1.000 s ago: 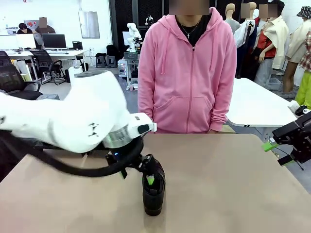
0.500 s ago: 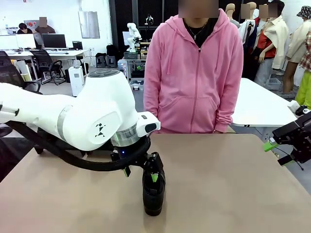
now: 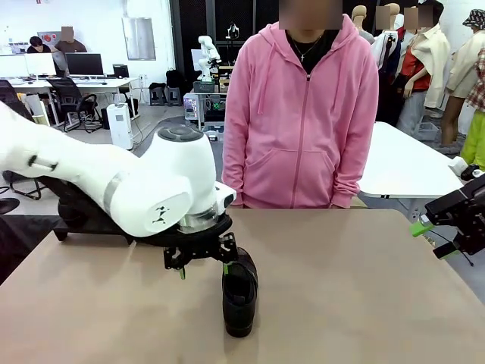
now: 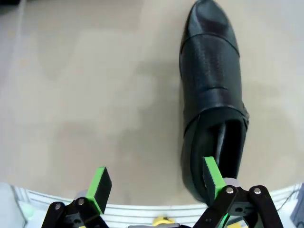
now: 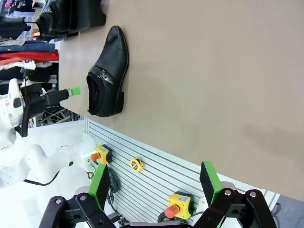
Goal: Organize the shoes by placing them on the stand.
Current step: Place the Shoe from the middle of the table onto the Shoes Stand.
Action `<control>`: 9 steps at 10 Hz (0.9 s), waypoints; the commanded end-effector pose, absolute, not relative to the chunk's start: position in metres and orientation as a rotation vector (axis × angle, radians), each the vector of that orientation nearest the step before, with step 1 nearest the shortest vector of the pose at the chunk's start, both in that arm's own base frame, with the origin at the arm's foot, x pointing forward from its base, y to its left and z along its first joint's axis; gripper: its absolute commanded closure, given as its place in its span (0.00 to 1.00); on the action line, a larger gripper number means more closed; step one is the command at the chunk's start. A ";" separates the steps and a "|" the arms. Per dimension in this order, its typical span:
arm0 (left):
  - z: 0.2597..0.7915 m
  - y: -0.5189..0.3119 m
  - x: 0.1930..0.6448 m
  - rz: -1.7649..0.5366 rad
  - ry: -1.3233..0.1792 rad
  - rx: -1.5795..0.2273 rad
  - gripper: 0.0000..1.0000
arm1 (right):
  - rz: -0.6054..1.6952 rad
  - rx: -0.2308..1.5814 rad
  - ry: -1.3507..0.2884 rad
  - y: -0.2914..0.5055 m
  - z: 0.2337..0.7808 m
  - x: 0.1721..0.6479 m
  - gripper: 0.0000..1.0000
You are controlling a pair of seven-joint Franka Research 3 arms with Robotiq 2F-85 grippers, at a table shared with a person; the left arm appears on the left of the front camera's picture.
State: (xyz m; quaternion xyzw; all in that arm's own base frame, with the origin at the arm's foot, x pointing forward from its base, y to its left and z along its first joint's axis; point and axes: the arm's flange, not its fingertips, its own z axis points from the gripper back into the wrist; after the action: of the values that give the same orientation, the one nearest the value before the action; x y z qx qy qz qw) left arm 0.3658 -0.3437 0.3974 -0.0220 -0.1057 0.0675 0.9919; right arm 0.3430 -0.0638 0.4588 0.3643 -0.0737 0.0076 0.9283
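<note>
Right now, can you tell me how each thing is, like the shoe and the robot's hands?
Shoe: upright on its sole on the table, not gripped.
Left gripper: open, above the table, one finger by the shoe's opening.
Right gripper: open, empty, at the table's right edge.
Table: bare tan top around the shoe.
Person: standing at the far side.

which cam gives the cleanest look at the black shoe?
The left wrist view: the black shoe appears large from above, toe to opening. The right wrist view shows it whole in profile, though smaller. In the front view it's seen end-on, its far end behind the left gripper.
</note>
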 end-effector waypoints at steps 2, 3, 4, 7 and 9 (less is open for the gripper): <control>0.376 -0.372 0.392 0.209 -0.153 -0.060 0.00 | 0.030 0.732 -0.144 -0.067 0.462 0.342 0.00; 0.370 -0.374 0.394 0.200 -0.126 -0.050 0.00 | 0.030 0.732 -0.144 -0.067 0.462 0.342 0.00; 0.363 -0.375 0.396 0.208 -0.113 -0.023 0.00 | 0.030 0.732 -0.144 -0.067 0.462 0.342 0.00; 0.353 -0.374 0.398 0.199 -0.096 -0.002 0.00 | 0.030 0.732 -0.144 -0.067 0.462 0.342 0.00; 0.358 -0.374 0.395 0.185 -0.109 -0.008 0.91 | 0.030 0.732 -0.144 -0.067 0.462 0.342 0.00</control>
State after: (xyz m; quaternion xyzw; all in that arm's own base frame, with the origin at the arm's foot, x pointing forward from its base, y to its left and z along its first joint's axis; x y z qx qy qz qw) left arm 0.3942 -0.3726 0.3513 -0.0144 -0.0423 0.0974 0.9942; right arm 0.3429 -0.0638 0.4588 0.3644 -0.0736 0.0075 0.9283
